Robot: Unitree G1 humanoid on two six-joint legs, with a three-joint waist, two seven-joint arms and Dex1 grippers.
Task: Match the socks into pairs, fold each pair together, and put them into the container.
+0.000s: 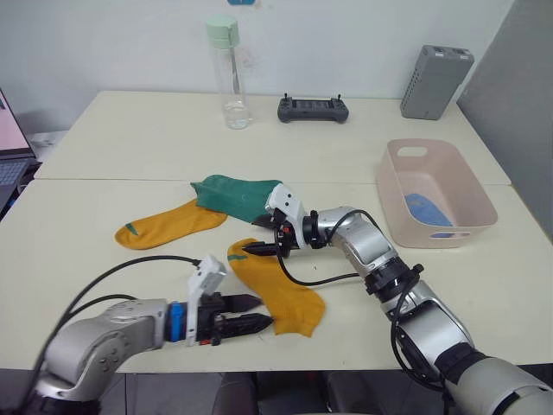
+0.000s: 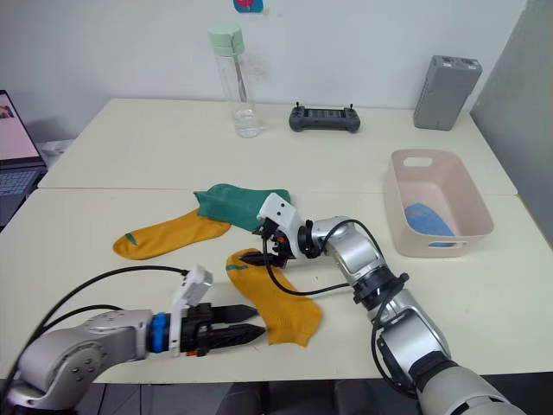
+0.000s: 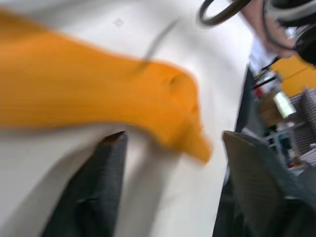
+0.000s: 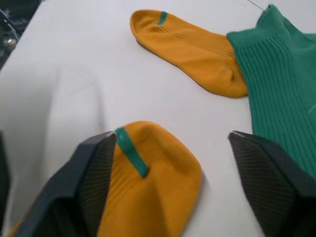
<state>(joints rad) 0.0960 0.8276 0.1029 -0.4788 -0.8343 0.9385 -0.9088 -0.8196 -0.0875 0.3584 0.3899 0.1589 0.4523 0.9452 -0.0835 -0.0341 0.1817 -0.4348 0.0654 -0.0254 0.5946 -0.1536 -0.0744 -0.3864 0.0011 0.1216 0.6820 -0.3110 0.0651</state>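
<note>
A mustard-yellow sock (image 1: 281, 290) lies near the table's front edge. My right gripper (image 1: 259, 235) is open over its end with the green mark (image 4: 132, 148), one finger on each side. My left gripper (image 1: 263, 312) is open at the sock's left edge, and the sock's other end (image 3: 182, 113) lies just ahead of its fingers. A second yellow sock (image 1: 168, 225) lies to the left, its end tucked under a dark green sock (image 1: 238, 194). The pale pink container (image 1: 473, 197) stands at the right with a light blue sock (image 1: 428, 210) inside.
At the back of the table stand a clear water bottle (image 1: 229, 73), a dark controller (image 1: 313, 109) and a grey ribbed box (image 1: 435, 82). A laptop (image 1: 9, 147) sits at the left edge. Black cables run along both arms.
</note>
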